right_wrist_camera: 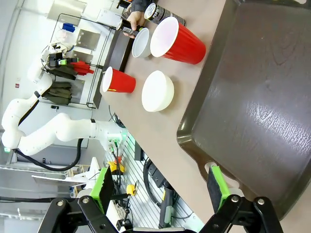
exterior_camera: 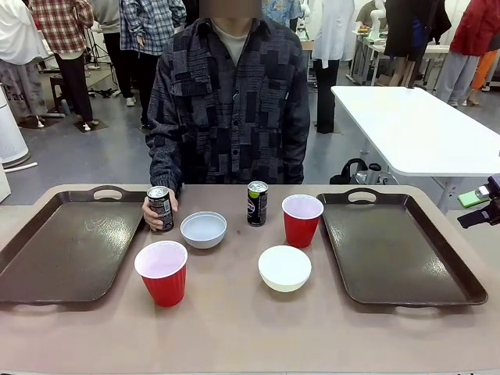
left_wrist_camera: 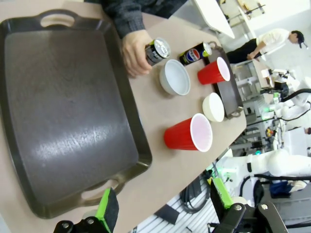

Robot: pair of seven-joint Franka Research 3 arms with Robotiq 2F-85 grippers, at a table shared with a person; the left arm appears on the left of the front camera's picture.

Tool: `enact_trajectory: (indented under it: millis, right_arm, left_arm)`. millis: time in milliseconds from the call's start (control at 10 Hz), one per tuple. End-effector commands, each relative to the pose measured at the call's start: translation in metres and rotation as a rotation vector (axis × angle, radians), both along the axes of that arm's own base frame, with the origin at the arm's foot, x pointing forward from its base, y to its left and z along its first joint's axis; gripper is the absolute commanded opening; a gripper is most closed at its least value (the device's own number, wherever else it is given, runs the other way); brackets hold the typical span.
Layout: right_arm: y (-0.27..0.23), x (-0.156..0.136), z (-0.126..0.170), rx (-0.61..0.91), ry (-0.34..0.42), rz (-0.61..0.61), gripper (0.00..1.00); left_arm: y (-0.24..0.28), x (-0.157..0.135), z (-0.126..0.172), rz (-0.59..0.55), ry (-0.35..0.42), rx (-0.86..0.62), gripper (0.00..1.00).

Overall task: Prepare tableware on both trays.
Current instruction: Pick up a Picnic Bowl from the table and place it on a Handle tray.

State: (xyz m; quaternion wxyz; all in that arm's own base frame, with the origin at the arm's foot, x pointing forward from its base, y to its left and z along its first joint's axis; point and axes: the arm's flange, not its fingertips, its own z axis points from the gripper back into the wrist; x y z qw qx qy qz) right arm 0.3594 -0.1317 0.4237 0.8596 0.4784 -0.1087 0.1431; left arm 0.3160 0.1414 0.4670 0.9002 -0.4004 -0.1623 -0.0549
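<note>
Two dark brown trays lie at the table's ends, the left tray [exterior_camera: 70, 250] [left_wrist_camera: 63, 111] and the right tray [exterior_camera: 398, 250] [right_wrist_camera: 257, 97], both bare. Between them stand two red cups [exterior_camera: 162, 272] [exterior_camera: 301, 219], a grey-blue bowl [exterior_camera: 203, 230], a white bowl [exterior_camera: 284, 268] and a dark can [exterior_camera: 257, 203]. A person's hand [exterior_camera: 148, 212] [left_wrist_camera: 133, 51] grips the other can [exterior_camera: 160, 208] [left_wrist_camera: 156, 51] beside the left tray. My left gripper [left_wrist_camera: 164, 204] hangs open above that tray's near corner. My right gripper [right_wrist_camera: 159, 187] hangs open beyond the right tray's outer edge.
The person stands at the far side of the table, one hand on it. A white table [exterior_camera: 422, 133] and other people are in the room beyond. My left arm [right_wrist_camera: 48, 131] appears far off in the right wrist view.
</note>
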Motion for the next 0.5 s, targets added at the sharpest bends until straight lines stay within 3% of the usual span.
enact_trajectory:
  millis: [0,200,400]
  right_arm:
    - [0.000,0.000,0.000,0.000,0.000,0.000,1.00]
    - [0.021,-0.013,0.040,-0.147,0.137,-0.161,1.00]
    - [0.080,0.011,0.061,-0.302,0.315,-0.174,1.00]
  left_arm:
    - [0.001,0.000,0.000,-0.002,-0.006,-0.014,1.00]
    - [0.001,0.000,0.000,-0.002,-0.006,-0.014,1.00]
    - [0.001,0.000,0.000,-0.002,-0.006,-0.014,1.00]
